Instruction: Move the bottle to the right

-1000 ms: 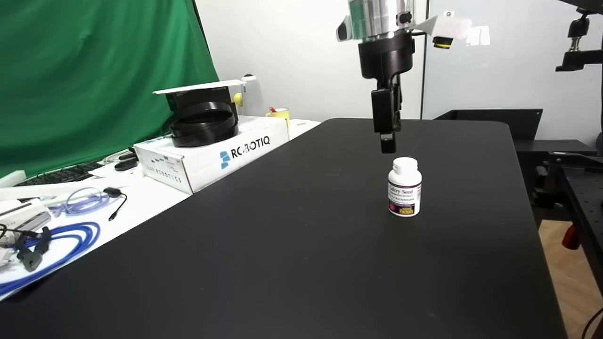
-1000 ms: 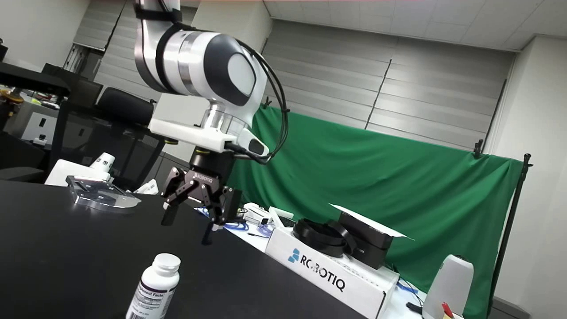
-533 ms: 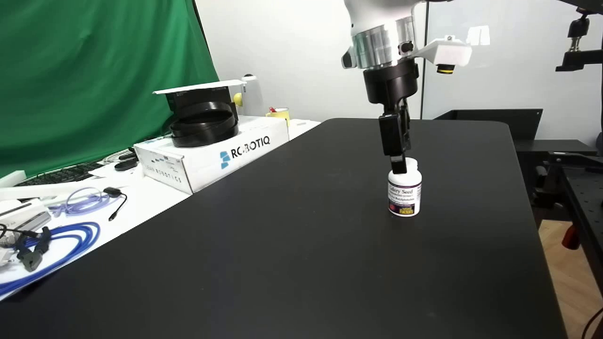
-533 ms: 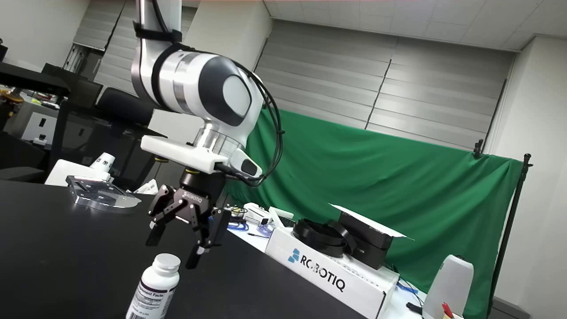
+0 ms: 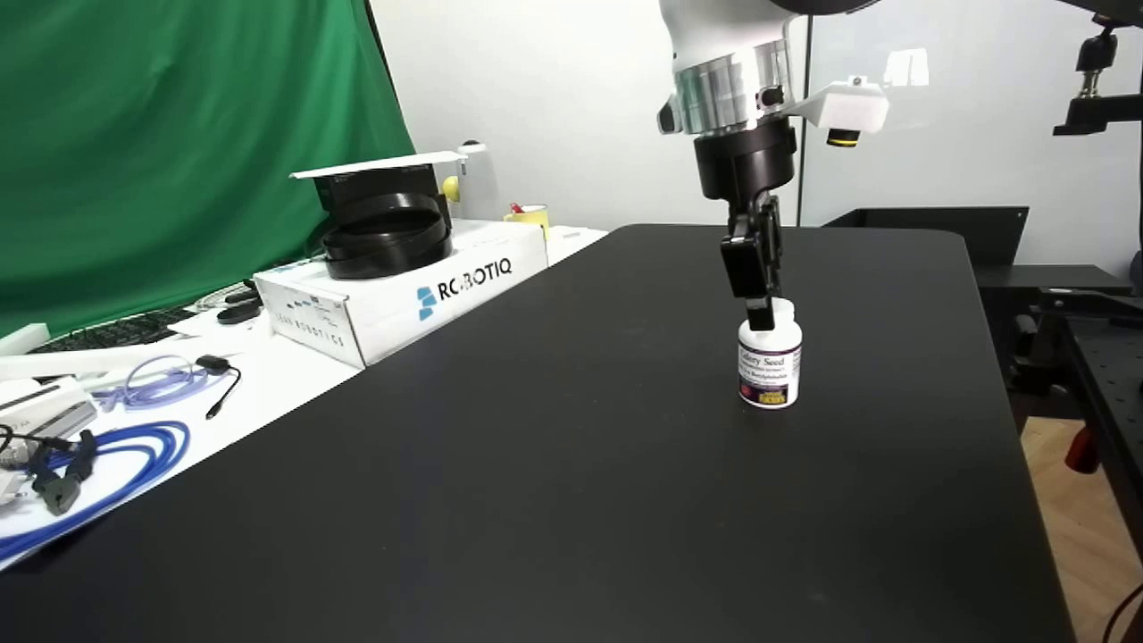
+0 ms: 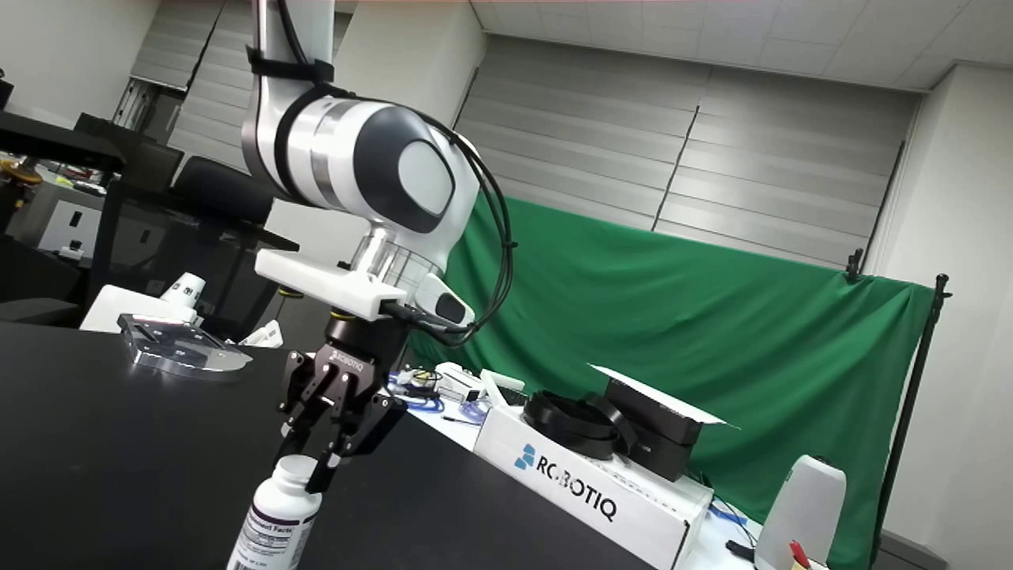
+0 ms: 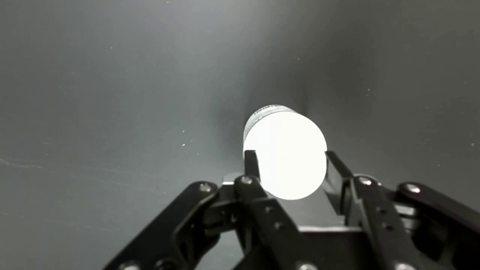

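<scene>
Claw (image 7: 289,153) clamped on the bottle (image 5: 770,364)

Your arm (image 6: 396,166) slants down toward seven o'clock in an exterior view. In the wrist view, your fingers (image 7: 252,163) pinch its cap (image 7: 288,142) at nine and three o'clock. The bottle stands on the black table (image 5: 536,500), its base (image 5: 771,401) visible only in an exterior view, the green curtain (image 5: 196,152) at ten o'clock.

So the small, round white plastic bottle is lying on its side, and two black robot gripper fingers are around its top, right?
Not quite: the small, round white plastic bottle isn't lying on its side. It's upright, as an exterior view shows. The two black robot gripper fingers are indeed around its top.
</scene>
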